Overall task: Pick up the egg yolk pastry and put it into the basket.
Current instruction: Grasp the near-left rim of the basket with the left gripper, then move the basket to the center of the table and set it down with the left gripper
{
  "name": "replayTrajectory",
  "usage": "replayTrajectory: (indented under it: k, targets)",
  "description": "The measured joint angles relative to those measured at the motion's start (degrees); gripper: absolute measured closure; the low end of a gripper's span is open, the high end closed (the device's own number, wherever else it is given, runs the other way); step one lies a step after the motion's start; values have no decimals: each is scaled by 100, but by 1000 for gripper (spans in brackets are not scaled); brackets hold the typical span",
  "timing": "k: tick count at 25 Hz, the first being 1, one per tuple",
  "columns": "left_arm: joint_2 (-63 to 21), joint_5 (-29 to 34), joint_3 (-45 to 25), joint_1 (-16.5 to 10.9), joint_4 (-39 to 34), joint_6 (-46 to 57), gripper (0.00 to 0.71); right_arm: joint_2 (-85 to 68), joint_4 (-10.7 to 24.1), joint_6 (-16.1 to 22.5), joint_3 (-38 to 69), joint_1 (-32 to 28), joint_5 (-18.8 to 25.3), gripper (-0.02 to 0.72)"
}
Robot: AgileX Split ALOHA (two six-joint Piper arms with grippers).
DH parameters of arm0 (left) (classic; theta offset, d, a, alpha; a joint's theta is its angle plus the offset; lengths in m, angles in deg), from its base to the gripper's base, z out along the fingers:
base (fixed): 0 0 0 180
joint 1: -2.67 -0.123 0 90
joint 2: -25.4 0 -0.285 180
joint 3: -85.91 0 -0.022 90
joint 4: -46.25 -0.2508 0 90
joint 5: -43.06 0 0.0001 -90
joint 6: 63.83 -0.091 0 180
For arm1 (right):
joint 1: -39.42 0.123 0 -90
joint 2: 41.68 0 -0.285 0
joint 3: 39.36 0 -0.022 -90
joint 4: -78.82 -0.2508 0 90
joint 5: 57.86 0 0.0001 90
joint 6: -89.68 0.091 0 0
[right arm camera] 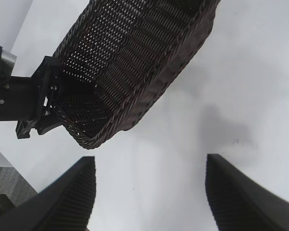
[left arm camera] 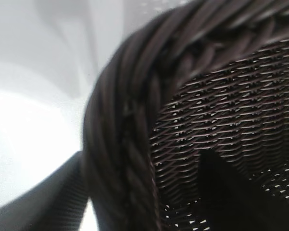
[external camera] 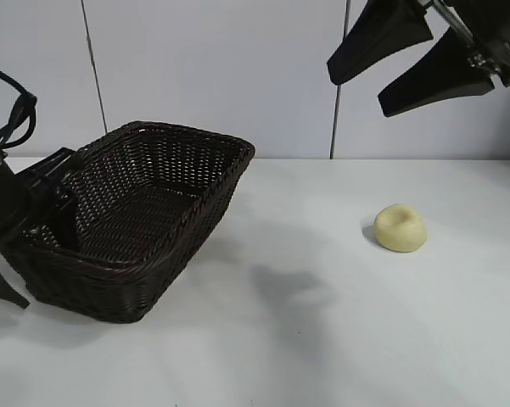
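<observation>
The left claw point(external camera: 58, 212) was clamped on the basket's point(external camera: 153, 199) left rim, apparently to tilt and steady it, while the pastry point(external camera: 400, 227) sat on the tabletop point(external camera: 322, 339) well right of the basket, below the right claw point(external camera: 411, 59), which hung open and empty.

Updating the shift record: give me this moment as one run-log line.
left end effector: shut on basket rim, basket tilted | right end effector: open, raised, empty | egg yolk pastry: on table, untouched
</observation>
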Motion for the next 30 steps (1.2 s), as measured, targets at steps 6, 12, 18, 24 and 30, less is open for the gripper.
replayTrajectory:
  k: [6, 12, 18, 24, 30]
  targets:
    - [-15, 99, 5, 12, -1, -42, 611, 0, 0, 0, 0, 0, 0, 227]
    - [-262, 394, 44, -34, -13, -240, 611, 0, 0, 0, 0, 0, 0, 227]
    - [-378, 809, 347, -52, 191, -1172, 611, 0, 0, 0, 0, 0, 0, 227]
    - [-372, 1164, 999, -114, 600, -2457, 611, 0, 0, 0, 0, 0, 0, 227]
    - [-116, 1858, 1636, -569, 987, -4108, 611, 0, 0, 0, 0, 0, 18, 227]
